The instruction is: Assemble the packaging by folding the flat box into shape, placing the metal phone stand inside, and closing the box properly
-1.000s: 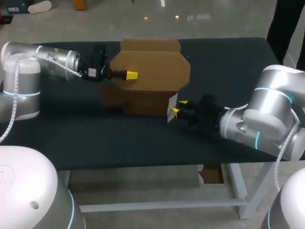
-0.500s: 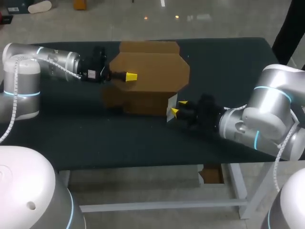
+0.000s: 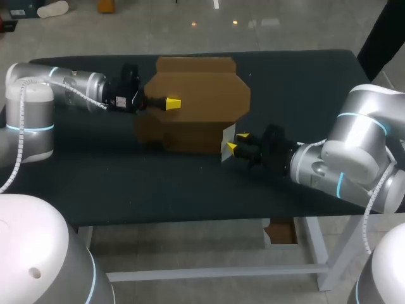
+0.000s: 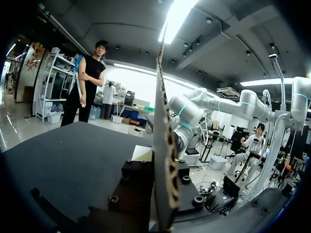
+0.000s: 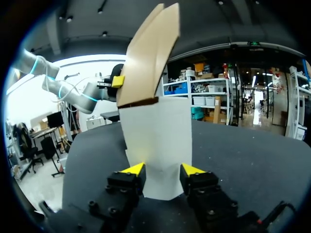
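Observation:
The brown cardboard box (image 3: 199, 104) stands partly folded at the middle back of the table. My left gripper (image 3: 171, 102) is shut on the left part of its upper flap. In the left wrist view that flap (image 4: 164, 145) shows edge-on between the black fingers (image 4: 137, 171). My right gripper (image 3: 236, 143) is at the box's near right corner, half open at its white end panel (image 5: 158, 143). There both yellow fingertips (image 5: 134, 169) stand apart before the panel, and brown flaps (image 5: 150, 53) rise above it. No phone stand is in view.
The dark table mat (image 3: 126, 183) lies bare in front of the box and to both sides. The table's front edge runs just below my right arm's elbow (image 3: 342, 158).
My left gripper has drawn slightly to the left and the box's upper part has shifted that way with it. The right gripper has kept its place.

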You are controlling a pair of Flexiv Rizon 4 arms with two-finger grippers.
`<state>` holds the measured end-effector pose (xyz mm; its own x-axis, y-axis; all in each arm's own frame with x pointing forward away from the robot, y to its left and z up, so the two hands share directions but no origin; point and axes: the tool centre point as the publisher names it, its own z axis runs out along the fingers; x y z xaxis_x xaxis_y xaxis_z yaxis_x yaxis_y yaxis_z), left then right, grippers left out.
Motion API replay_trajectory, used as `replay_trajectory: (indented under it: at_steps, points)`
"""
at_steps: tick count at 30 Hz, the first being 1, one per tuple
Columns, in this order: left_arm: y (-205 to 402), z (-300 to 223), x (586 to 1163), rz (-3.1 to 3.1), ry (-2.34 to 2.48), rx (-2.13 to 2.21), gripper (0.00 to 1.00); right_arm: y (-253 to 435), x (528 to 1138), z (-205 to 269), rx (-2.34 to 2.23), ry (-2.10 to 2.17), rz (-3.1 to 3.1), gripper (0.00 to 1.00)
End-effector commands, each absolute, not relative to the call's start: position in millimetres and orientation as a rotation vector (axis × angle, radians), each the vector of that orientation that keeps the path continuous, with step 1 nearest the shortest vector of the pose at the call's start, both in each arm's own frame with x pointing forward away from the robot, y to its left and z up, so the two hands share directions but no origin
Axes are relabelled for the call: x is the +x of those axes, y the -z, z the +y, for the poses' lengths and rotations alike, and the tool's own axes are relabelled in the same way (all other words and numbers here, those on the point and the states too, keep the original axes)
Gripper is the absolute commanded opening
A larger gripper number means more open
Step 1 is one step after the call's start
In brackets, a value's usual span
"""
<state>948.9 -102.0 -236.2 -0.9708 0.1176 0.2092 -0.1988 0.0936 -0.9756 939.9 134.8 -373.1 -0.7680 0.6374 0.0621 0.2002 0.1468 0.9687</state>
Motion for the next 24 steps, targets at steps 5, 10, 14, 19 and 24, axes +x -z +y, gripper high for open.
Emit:
replay_trajectory:
  at_steps: [5, 10, 14, 19, 24]
  points:
    - [239.9, -104.5, 948.6, -2.140, -1.968, 0.066, 0.00, 374.6, 941.5, 136.8, 0.813, -1.656, 2.043, 0.48]
    - [239.2, -104.8, 948.3, -2.145, -1.965, 0.061, 0.00, 375.0, 941.7, 136.4, 0.833, -1.653, 2.027, 0.49]
    - [239.2, -104.8, 948.3, -2.145, -1.965, 0.061, 0.00, 375.3, 942.3, 136.8, 0.857, -1.651, 1.999, 0.49]
    - [239.2, -104.8, 948.3, -2.145, -1.965, 0.061, 0.00, 374.7, 943.8, 136.7, 0.903, -1.638, 1.932, 0.49]
    - [239.2, -104.8, 948.3, -2.145, -1.965, 0.061, 0.00, 375.1, 944.2, 137.8, 0.928, -1.641, 1.894, 0.48]
